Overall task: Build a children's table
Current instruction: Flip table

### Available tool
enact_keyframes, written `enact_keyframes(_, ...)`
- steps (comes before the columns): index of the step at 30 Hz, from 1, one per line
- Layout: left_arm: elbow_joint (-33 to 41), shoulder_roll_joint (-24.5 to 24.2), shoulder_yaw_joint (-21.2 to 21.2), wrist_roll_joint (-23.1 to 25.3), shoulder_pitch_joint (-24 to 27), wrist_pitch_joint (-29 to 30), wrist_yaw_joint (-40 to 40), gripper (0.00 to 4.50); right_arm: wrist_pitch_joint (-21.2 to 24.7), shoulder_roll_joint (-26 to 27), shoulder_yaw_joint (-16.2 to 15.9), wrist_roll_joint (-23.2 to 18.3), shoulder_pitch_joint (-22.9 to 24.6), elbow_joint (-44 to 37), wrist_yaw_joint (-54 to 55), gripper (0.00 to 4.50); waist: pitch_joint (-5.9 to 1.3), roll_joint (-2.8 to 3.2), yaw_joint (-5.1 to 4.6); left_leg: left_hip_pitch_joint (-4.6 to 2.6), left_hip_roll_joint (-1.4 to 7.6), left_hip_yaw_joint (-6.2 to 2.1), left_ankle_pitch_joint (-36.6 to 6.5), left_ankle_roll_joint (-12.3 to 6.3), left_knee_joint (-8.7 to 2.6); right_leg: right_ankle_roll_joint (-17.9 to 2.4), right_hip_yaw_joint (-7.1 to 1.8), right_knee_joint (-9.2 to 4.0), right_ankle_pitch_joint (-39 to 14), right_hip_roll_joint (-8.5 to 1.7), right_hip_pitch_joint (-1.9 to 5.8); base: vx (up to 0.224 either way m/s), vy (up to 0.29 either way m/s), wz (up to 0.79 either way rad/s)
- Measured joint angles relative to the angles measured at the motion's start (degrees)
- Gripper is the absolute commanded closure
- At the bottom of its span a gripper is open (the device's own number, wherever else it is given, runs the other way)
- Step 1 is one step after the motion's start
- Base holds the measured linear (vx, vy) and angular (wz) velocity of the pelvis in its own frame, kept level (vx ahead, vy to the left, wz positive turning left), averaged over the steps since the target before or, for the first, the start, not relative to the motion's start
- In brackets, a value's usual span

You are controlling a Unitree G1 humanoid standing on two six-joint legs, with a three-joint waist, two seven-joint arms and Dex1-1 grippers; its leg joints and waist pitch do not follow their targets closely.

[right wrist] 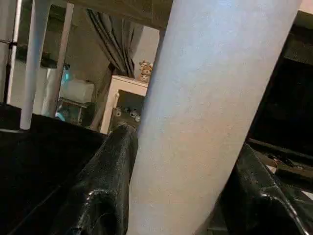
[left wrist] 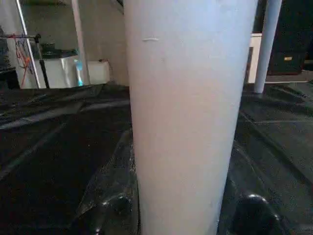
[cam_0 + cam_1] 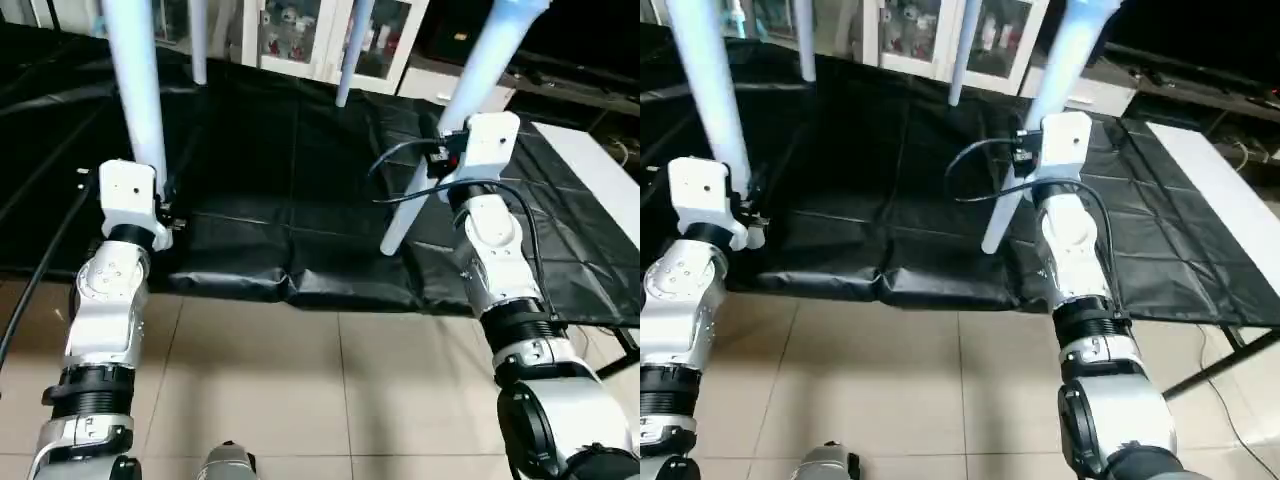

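Left gripper [image 2: 178, 215]: clamped around near-left leg [image 3: 137, 90], upright.
Right gripper [image 1: 181, 196]: clamped around near-right leg [image 3: 455, 125], leaning, foot on black cover [image 3: 300, 200].
Far legs [image 3: 350, 50]: upright on cover.
Tabletop: cut off above.

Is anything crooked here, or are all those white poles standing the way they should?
One stands out: the leg in the right gripper slants and its foot rests on the black cover, while the leg in the left gripper is nearly upright.
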State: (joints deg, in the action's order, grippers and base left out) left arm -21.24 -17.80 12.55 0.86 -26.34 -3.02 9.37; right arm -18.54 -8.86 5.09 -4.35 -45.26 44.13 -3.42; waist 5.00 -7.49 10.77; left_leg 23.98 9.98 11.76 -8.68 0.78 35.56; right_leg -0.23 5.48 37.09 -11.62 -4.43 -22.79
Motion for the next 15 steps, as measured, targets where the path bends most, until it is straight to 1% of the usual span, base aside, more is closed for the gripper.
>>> enact_keyframes(4, -0.5, -0.1, -0.1, 0.0, -0.3, -0.1, 0.2, 2.94, 0.3, 0.2, 0.0, 0.2, 0.2, -0.5, 0.6, 2.54, -0.01, -0.01, -0.17, 0.01, -0.06, 0.0, 0.0, 0.0, 0.0, 0.0, -0.04, -0.06, 0.1, -0.02, 0.01, 0.0, 0.0, 0.0)
enact_keyframes(8, -12.4, -1.4, -0.6, 1.0, -8.0, -2.4, 0.2, 2.94, 0.1, 0.7, -0.1, 0.5, 0.3, -0.5, 2.3, 2.54, 0.04, 0.07, 0.18, 0.04, -0.06, 0.0, 0.0, 0.0, -0.1, 0.0, -0.03, -0.03, 0.2, -0.01, 0.0, 0.0, 0.0, 0.0)
enact_keyframes(10, -13.7, -1.8, -0.8, 1.1, -8.8, -3.2, 0.2, 2.94, 0.0, 0.8, -0.1, 0.5, 0.3, -0.5, 2.9, 2.55, 0.03, 0.09, 0.1, 0.04, -0.07, 0.0, 0.0, 0.01, -0.1, 0.0, -0.05, -0.06, 0.2, -0.02, 0.02, 0.0, 0.0, 0.0)
enact_keyframes(13, -17.2, -2.1, -1.1, 1.2, -10.4, -4.8, -0.7, 2.94, 0.5, 1.5, -0.4, 0.6, 0.3, -0.9, 4.2, 2.55, -0.03, 0.0, -0.31, 0.04, -0.09, 0.0, 0.0, 0.04, -0.1, -0.2, -0.06, -0.08, 0.4, -0.02, 0.02, 0.0, 0.0, 0.0)
enact_keyframes(14, -17.6, -2.3, -1.1, 1.2, -10.7, -4.9, -0.8, 2.94, 0.6, 1.7, -0.5, 0.6, 0.4, -1.2, 4.2, 2.21, -0.02, 0.02, -0.49, 0.04, -0.09, 0.0, 0.0, 0.04, -0.1, -0.3, -0.06, -0.08, 0.4, -0.02, 0.02, 0.0, 0.0, 0.0)
enact_keyframes(15, -17.6, -2.4, -1.1, 1.1, -10.7, -4.9, -0.5, 2.94, 0.5, 1.9, -0.4, 0.5, 0.5, -1.4, 4.0, 2.21, -0.02, 0.02, -0.6, 0.04, -0.09, 0.0, 0.0, 0.04, -0.1, -0.3, -0.06, -0.07, 0.4, -0.03, 0.02, 0.0, 0.0, 0.0)
